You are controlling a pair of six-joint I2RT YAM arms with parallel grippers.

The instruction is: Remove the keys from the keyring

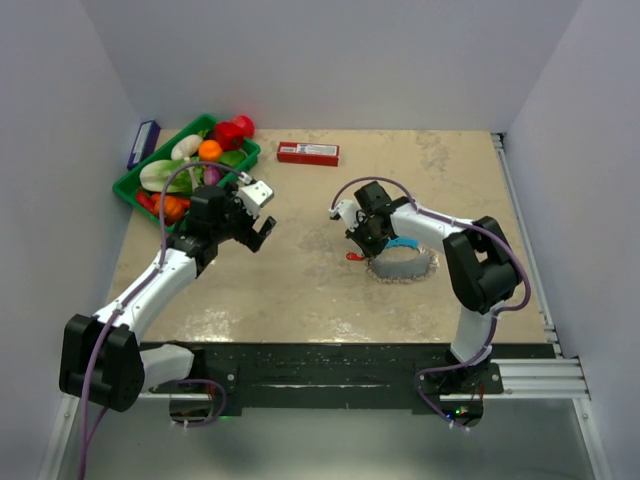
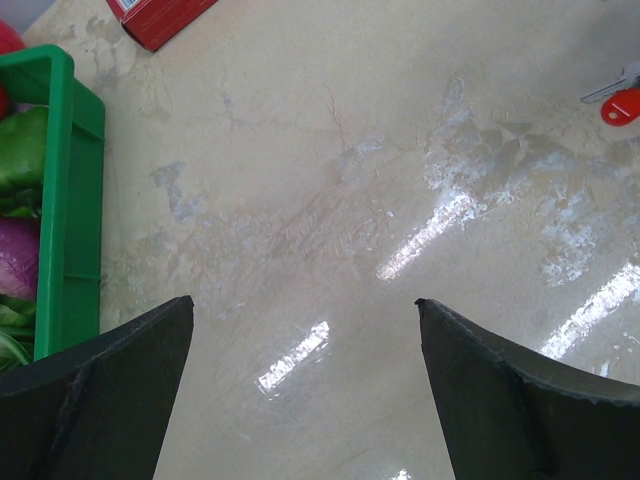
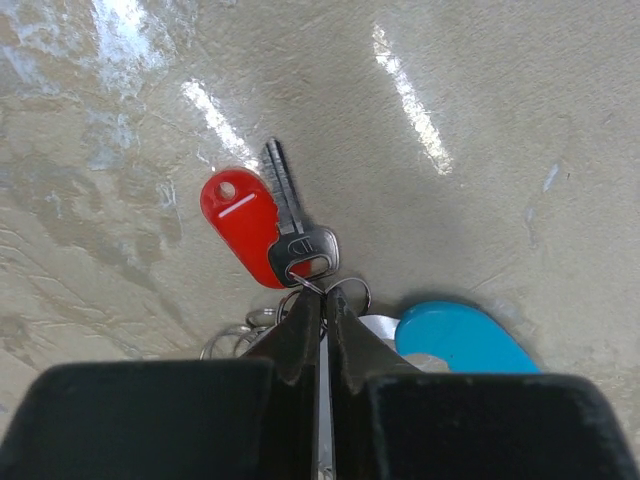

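Top view, surface [image 1: 300,290]: tan and blotchy.
Top view, left fingers [image 1: 258,230]: spread wide and holding nothing. They are well apart from the keyring, at its 9 o'clock.
Top view, right fingers [image 1: 365,240]: down low at the keyring's 10 o'clock edge.
Top view, keyring [image 1: 425,262]: a floppy loop lying on the surface, right of the middle. Its blue part [image 1: 403,245] sits at the loop's 12 o'clock.
Top view, keys [image 1: 400,273]: a silvery fringe along the rest of the loop. A red tag [image 1: 353,257] sticks out at 9 o'clock.
Top view, red box [image 1: 308,153]: flat on the surface, at 11 o'clock from the keyring.
Top view, green tray [image 1: 135,172]: at the far left, full of toy food [image 1: 210,150].
Left wrist view, left fingers [image 2: 110,390]: two black tips far apart, with only bare surface [image 2: 320,200] between them.
Left wrist view, green tray [image 2: 75,200]: at 9 o'clock.
Left wrist view, red box [image 2: 160,15]: a corner shows at 11 o'clock.
Left wrist view, red tag [image 2: 622,103]: peeks in at 2 o'clock.
Right wrist view, right fingers [image 3: 322,320]: pressed tight together. The tips sit right at a thin wire loop [image 3: 310,287]. I cannot tell if the wire is pinched.
Right wrist view, silver key [image 3: 290,210]: lies flat, pointing to 12 o'clock. It touches the red tag [image 3: 243,225] at its 9 o'clock.
Right wrist view, blue part [image 3: 465,338]: at 4 o'clock from the tips.
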